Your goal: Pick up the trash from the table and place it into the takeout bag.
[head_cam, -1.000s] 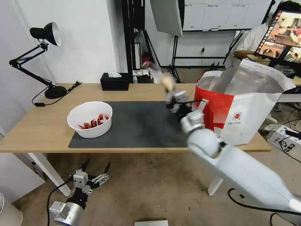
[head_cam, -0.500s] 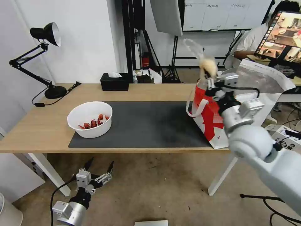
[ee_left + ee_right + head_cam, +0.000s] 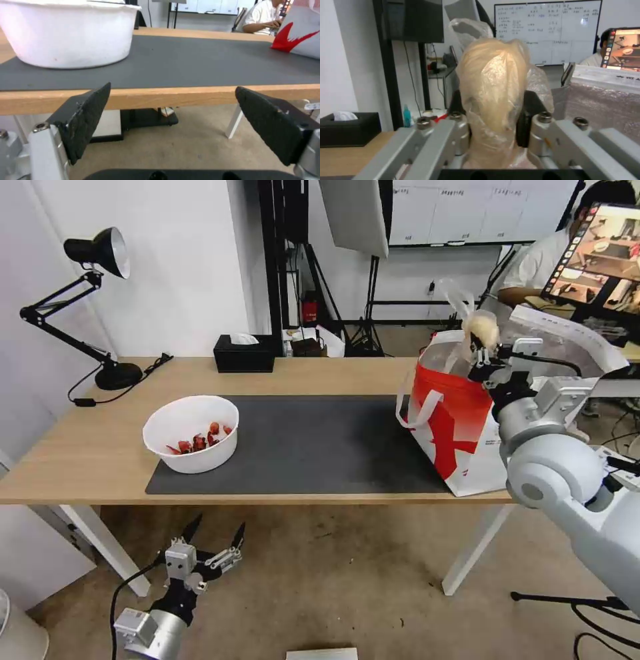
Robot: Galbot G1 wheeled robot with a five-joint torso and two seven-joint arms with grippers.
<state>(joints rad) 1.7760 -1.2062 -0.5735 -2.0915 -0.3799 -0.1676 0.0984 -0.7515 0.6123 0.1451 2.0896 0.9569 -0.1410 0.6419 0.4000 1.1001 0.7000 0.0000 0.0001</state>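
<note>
My right gripper point(image 3: 478, 355) is clamped on the knotted bag point(image 3: 481, 328), its beige lump pinched between my fingers point(image 3: 526, 117), above the open mouth of the takeout bag point(image 3: 460, 427) at the table's point(image 3: 87, 447) right end. My left gripper point(image 3: 215, 541) hangs wide open, holding nothing, below the table edge near the bowl point(image 3: 191, 433).

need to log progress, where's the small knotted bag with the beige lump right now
In the head view the small knotted bag is clamped in the right gripper, held above the open mouth of the takeout bag at the table's right end.
</note>
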